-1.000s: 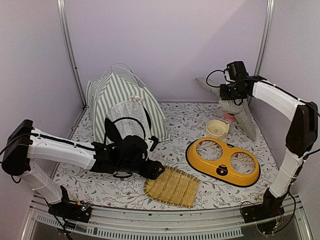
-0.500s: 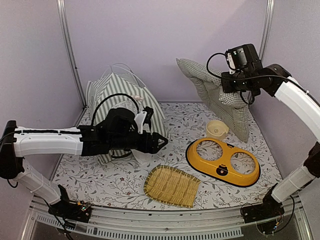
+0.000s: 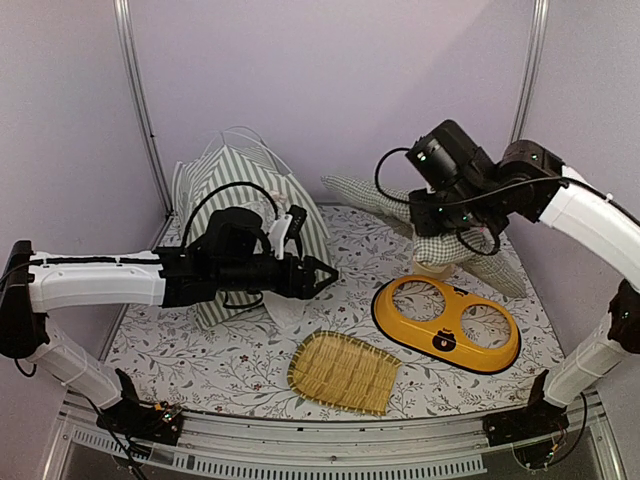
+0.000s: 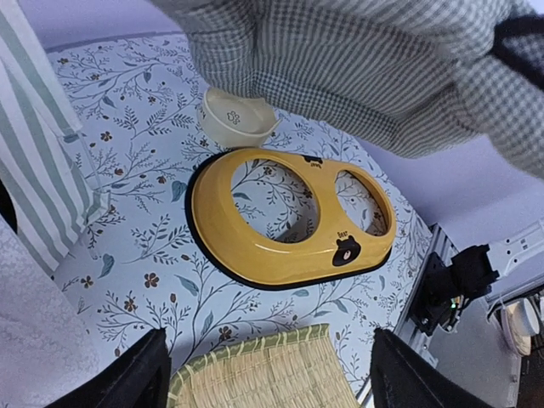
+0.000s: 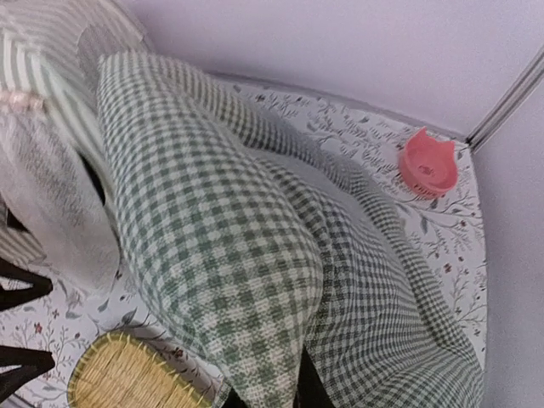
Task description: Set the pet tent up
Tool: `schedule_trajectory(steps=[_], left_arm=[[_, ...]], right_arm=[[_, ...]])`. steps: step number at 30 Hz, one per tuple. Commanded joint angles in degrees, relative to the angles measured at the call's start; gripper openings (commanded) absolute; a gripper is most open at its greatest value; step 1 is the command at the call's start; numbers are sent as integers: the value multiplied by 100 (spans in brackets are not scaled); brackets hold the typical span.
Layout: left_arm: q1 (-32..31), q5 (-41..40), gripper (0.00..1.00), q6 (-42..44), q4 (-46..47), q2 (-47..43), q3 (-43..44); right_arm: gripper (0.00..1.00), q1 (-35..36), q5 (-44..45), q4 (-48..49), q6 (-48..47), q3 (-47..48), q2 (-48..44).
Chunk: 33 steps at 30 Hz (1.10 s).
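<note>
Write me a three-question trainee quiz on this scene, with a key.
1. True or false: the right gripper holds the gingham cushion up off the table.
2. Which lies nearest the arms' bases? A) the woven bamboo tray B) the cream bowl C) the pink dish
3. Fill in: the left gripper, in front of the pet tent, has its jaws ___.

Key: 1 true; 2 A; 3 open.
</note>
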Motion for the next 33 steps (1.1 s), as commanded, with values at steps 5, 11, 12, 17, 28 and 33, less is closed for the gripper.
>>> schedule_trajectory(steps=[5,11,12,17,28,33], left_arm=[[156,-128,81,-140,80,-54,-345],[170,-338,81,-241,29,-136,-759],[169,-373,81,-254,27,-147,-827],[163,-491,81,-359,-2,-224,-1039],[134,-561,81,-830,271,-125,-1534],[110,-387,81,-1048,600,400,-1422]], right_arm=[[1,1050,-3369,2899,870,-2582,730],[66,1078,-3785,3859,1067,-3335,383],[74,1072,-3632,3864,1035,-3326,239],[91,620,-3386,3841,765,-3476,-380],[99,-1915,-4013,4402,-520,-4147,-704],[99,-2739,-4422,4912,-1120,-4005,41]])
